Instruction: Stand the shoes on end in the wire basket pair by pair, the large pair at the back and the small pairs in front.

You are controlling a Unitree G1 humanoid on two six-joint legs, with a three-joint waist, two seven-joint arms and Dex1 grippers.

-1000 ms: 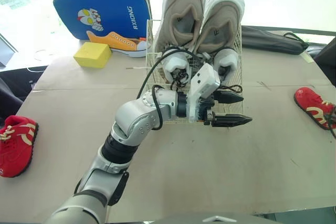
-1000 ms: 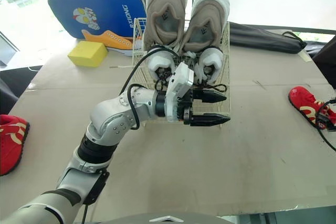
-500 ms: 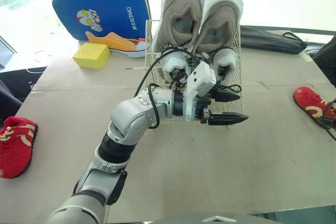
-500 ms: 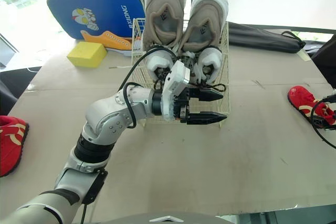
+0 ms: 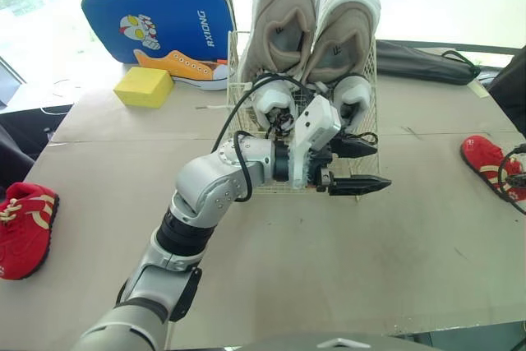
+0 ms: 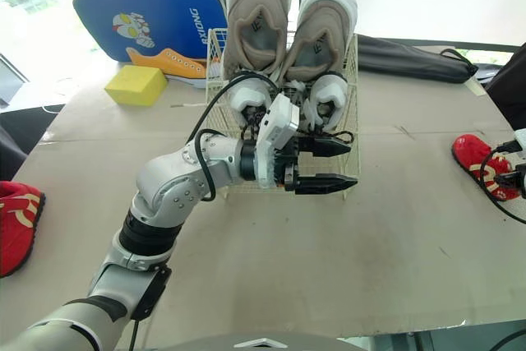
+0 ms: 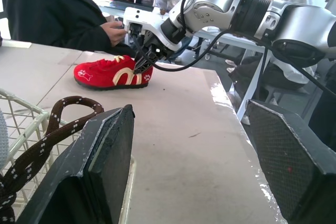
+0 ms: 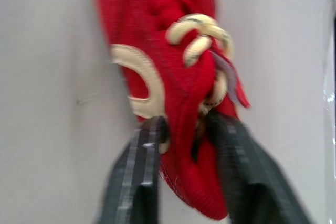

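The wire basket [image 5: 237, 55] stands mid-table. A large beige pair [image 5: 283, 22] stands on end at its back, and a small white pair [image 5: 275, 100] stands in front of it. My left gripper [image 5: 362, 167] hovers open and empty at the basket's front right corner, beside a dark lace [image 7: 58, 129]. A red shoe [image 5: 483, 158] lies near the table's right edge. My right gripper [image 8: 184, 124] is shut on its heel collar, and the left wrist view shows that gripper [image 7: 140, 62] at the heel. A second red shoe [image 5: 25, 223] lies at the far left.
A blue case [image 5: 156, 18] with a yellow-orange shoe [image 5: 185, 67] leaning on it and a yellow block [image 5: 145, 86] sit at the back left. A black bag [image 5: 427, 63] lies back right. People [image 7: 58, 9] sit beyond the table's right side.
My right gripper has closed on the red shoe's heel at the table's right edge. The left arm has shifted only slightly and stays open.
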